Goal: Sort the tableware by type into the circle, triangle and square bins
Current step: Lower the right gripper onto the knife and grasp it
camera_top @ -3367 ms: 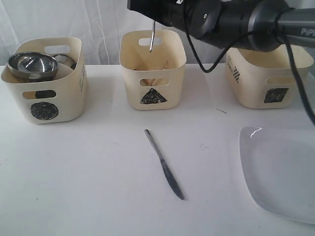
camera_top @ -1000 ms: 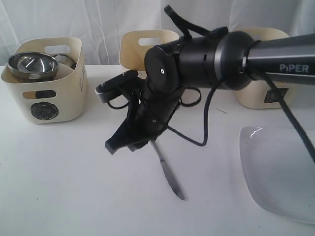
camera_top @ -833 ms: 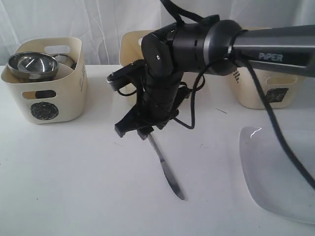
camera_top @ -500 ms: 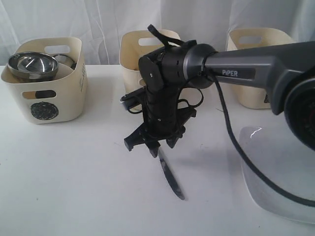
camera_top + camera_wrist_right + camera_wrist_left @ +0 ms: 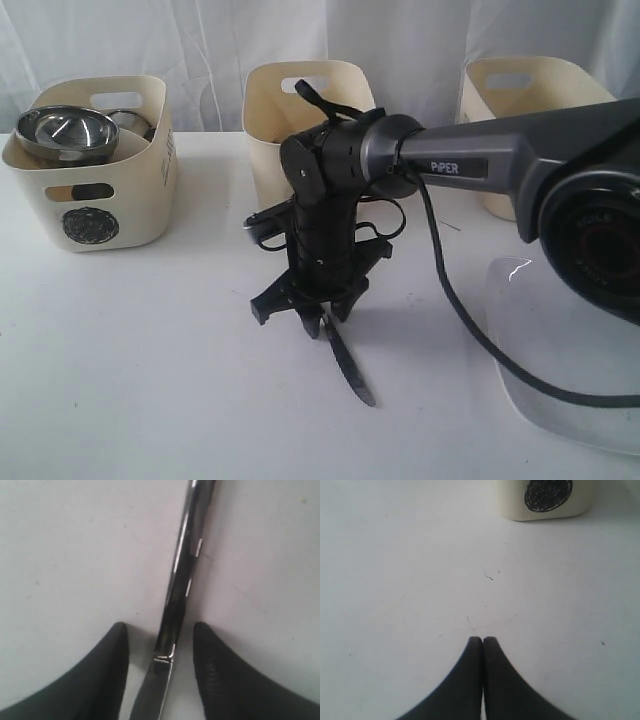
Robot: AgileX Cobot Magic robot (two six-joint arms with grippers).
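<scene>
At the middle of the bench point(image 5: 150, 400), the right hand point(image 5: 325, 322) has come down from above the triangle bin point(image 5: 265, 110), where it hung seconds ago, and now stands over the knife point(image 5: 352, 378), its jaws open and astride the steel where handle meets blade. The right wrist view shows the two black fingers point(image 5: 112, 670) on either side of the knife point(image 5: 187, 555), close but not yet closed on it; the knife lies flat where it lay before, blade pointing toward the front edge. The left hand point(image 5: 483, 641) is closed and empty above bare bench, in front of the circle bin point(image 5: 547, 490). That circle bin point(image 5: 90, 215), at the back left, already holds a steel bowl point(image 5: 65, 130) and other steel ware. The large white plate point(image 5: 560, 370) waits at the front right corner, with the square bin point(image 5: 500, 110) behind it. By the look of it, the sorting is far along: the knife is next to be gripped, and only the plate would then remain on the bench.
</scene>
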